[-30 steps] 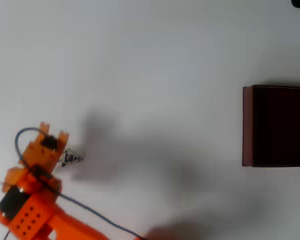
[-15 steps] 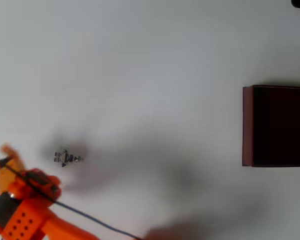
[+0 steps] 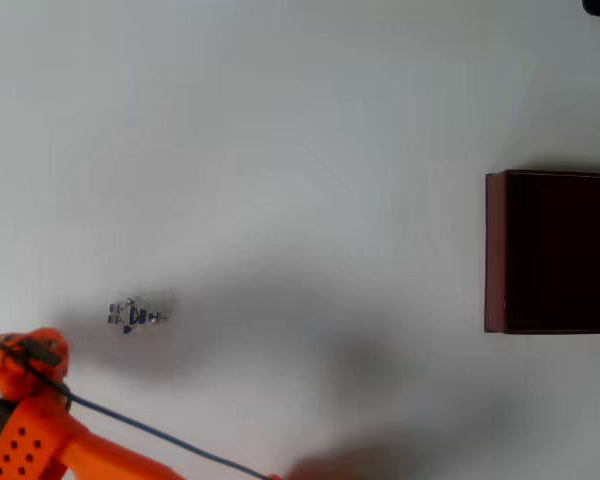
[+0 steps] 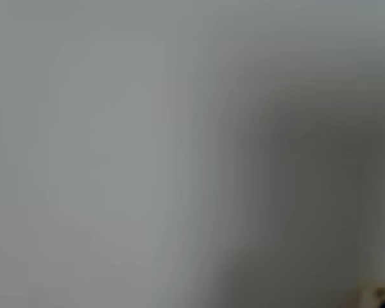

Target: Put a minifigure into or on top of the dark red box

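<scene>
Bright orange plastic arm (image 3: 25,425) with a perforated block, black parts and a thin blue-grey cable (image 3: 150,435)

The dark red box (image 3: 552,252) is cut off at the overhead view's right edge.

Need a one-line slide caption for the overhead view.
Minifigure lying free on the white table, orange arm at lower left, dark red box far right.
</scene>
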You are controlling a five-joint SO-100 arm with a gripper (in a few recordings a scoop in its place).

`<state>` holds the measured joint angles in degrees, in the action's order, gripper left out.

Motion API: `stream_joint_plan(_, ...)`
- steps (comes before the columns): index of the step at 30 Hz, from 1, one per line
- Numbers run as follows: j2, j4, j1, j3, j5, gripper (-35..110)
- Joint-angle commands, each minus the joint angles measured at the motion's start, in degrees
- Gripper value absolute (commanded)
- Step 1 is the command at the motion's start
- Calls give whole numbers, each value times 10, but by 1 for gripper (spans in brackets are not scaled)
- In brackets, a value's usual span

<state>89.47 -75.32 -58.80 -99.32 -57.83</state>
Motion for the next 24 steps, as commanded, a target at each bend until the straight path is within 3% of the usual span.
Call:
stream_joint_plan(1,22,-13,0,7,81,18)
stream_joint_plan(9,144,144,23,-150,153,20)
stream_joint_plan(24,22,153,107,-118,128,19)
